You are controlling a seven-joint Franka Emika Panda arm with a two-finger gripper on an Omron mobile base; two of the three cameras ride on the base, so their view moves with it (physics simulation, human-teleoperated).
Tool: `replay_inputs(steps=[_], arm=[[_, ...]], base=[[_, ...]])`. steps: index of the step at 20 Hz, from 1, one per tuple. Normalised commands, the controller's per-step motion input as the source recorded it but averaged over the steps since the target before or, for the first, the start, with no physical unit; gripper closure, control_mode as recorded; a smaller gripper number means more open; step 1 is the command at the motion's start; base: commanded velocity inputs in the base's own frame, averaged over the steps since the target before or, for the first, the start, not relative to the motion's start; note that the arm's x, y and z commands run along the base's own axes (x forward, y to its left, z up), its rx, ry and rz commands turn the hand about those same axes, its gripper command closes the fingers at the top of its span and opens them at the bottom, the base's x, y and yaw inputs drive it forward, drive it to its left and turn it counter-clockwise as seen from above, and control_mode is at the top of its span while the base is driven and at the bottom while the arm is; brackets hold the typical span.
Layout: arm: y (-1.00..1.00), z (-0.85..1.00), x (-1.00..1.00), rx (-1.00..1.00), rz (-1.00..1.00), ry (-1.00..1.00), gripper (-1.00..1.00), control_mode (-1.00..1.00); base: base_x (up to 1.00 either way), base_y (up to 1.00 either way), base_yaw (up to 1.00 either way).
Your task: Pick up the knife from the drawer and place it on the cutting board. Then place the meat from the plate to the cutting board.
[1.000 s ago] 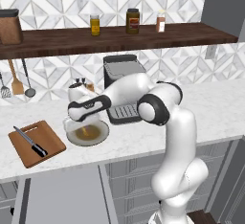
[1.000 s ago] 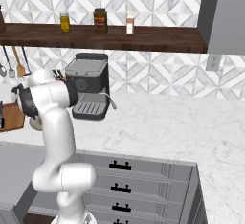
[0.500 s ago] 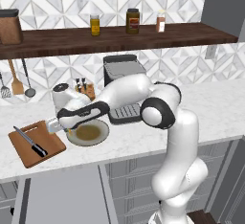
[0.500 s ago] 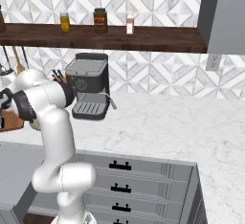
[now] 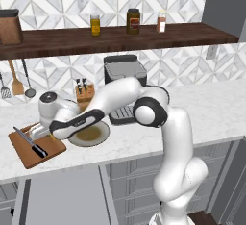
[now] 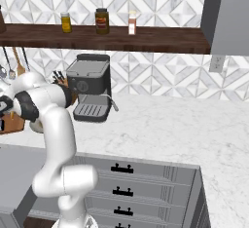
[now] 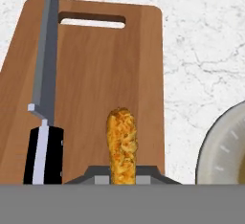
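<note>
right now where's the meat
In the hand view the meat is held in the shut pincer over the cutting board, right of the knife.

Espresso machine (image 6: 89,86) beside white arm (image 6: 46,120)

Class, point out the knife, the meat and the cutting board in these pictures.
knife (image 7: 44,74): hand view, on the grey blade.
meat (image 7: 121,144): hand view, on its orange-yellow middle.
cutting board (image 7: 103,70): hand view, on bare wood below the slot handle.

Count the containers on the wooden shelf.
4: canister at far left; then yellow jar, dark jar and small white bottle grouped mid-shelf. More may sit beyond the frame.
</note>
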Motion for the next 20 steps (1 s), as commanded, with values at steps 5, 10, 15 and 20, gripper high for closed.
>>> replay_inputs(steps=[5,10,15,20], arm=[[0.19,0.07,0.18,0.00,0.06,0.25,1.00,-1.00],[0.00,-0.10,0.07,0.00,0.00,0.11,1.00,-1.00],[0.01,-0.22,0.01,0.00,0.00,0.00,1.00,-1.00],[0.01,-0.14,0.00,0.00,0.00,0.00,-1.00,-1.00]], base=[[0.00,0.00,0.00],[0.00,0.00,0.00],[0.00,0.00,0.00],[0.00,0.00,0.00]])
